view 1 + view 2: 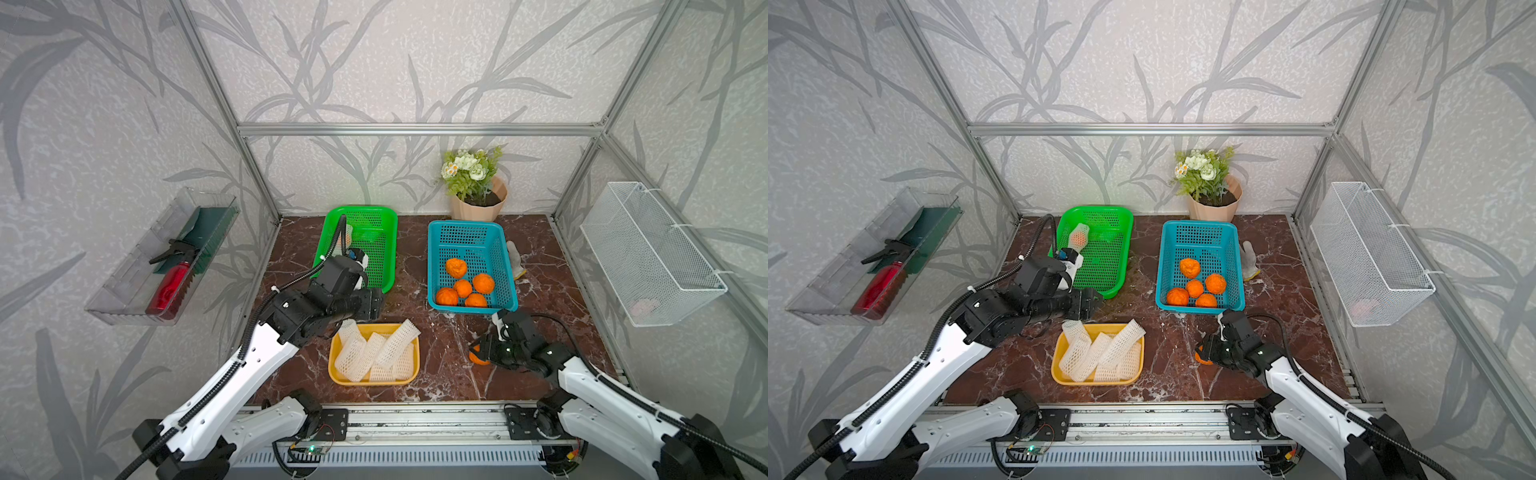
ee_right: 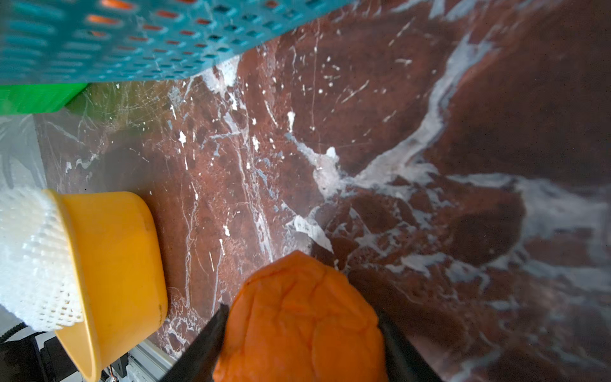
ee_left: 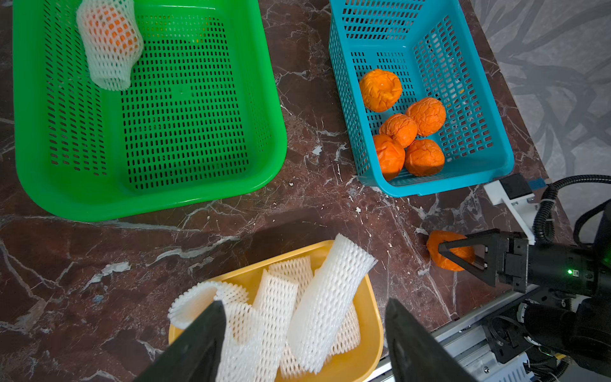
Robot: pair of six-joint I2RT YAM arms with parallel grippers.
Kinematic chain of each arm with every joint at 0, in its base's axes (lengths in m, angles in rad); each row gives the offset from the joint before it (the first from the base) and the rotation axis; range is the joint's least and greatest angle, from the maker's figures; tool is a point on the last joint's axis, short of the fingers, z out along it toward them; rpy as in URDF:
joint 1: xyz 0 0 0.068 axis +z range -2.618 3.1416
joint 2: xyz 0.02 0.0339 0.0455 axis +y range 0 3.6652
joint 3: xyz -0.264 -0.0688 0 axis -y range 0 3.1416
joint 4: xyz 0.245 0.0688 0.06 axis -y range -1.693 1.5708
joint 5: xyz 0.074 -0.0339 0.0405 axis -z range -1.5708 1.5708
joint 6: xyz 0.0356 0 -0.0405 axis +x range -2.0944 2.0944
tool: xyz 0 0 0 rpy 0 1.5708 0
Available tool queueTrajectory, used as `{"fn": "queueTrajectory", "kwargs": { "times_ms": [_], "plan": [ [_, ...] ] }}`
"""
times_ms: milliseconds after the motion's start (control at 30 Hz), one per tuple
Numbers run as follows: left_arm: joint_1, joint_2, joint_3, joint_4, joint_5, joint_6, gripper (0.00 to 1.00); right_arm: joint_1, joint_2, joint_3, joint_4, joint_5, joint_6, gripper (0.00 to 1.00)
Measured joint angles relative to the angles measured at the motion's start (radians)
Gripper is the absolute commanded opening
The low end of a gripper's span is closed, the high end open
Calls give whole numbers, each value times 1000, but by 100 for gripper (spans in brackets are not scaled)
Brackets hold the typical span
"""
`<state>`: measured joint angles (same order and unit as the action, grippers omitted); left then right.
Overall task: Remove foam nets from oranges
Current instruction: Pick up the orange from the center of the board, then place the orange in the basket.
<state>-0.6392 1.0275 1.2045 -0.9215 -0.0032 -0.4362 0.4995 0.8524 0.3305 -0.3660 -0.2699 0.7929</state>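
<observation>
We counted five bare oranges (image 1: 462, 287) in blue basket (image 1: 432, 266); right gripper (image 2: 301, 311) clasped sixth orange (image 3: 444, 239); left gripper (image 3: 305, 302) wide, empty; netted orange (image 3: 109, 36) far left undone.

The left arm reaches forward and is raised, its forearm angled inward. Its pincer (image 3: 304, 302) tilts downward, jaws spread wide and empty. The right arm stretches low and inward with its wrist nearly level. Its pincer (image 2: 301, 311) has one finger touching each side of an orange (image 3: 444, 238).
</observation>
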Motion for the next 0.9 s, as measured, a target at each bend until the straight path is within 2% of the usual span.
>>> {"fn": "queueTrajectory", "kwargs": {
  "times_ms": [167,333,500,600,767,900],
  "plan": [
    [0,11,-1,21,1,0,75,-1,-92,0,-106,-3,-16,61],
    [0,32,-2,36,3,0,75,-2,-124,19,-196,-38,-52,61],
    [9,54,-1,50,4,-1,78,-2,-177,106,-290,-70,-100,59],
    [37,113,29,46,8,-2,78,-2,-177,175,-313,-83,-116,58],
    [87,263,119,43,-6,-1,80,-2,-82,322,-332,-76,-154,58],
    [167,319,138,63,-3,7,81,-19,93,475,-323,-48,-203,58]
  ]
}}
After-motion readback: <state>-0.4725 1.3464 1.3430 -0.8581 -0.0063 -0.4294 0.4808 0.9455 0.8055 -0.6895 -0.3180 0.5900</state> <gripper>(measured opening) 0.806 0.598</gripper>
